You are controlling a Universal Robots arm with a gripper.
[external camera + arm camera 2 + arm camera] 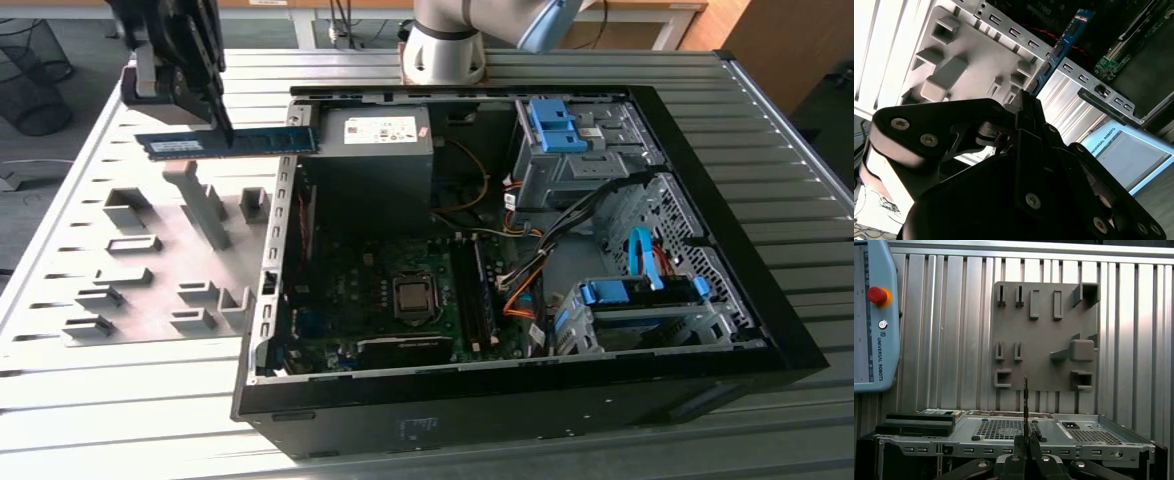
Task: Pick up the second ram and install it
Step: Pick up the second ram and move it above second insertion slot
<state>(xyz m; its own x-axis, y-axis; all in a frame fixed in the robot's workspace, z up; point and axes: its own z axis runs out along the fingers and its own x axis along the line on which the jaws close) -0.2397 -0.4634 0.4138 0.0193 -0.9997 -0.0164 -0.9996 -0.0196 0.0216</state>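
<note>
Tool (1026, 102) tight around second ram (1064, 42), aloft near case wall (276, 250).

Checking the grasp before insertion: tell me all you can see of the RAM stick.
The second ram is a long, thin, flat blue circuit-board stick with a row of small dark chips. The claw is shut on it near mid-length. It hangs roughly level and on edge, in the air above the grey fixture plate, one end by the open computer case. Nothing else touches it.

The second ram (267, 140), a thin blue-green stick, hangs level in the claw (223, 134) beside the case (400, 430).
</note>
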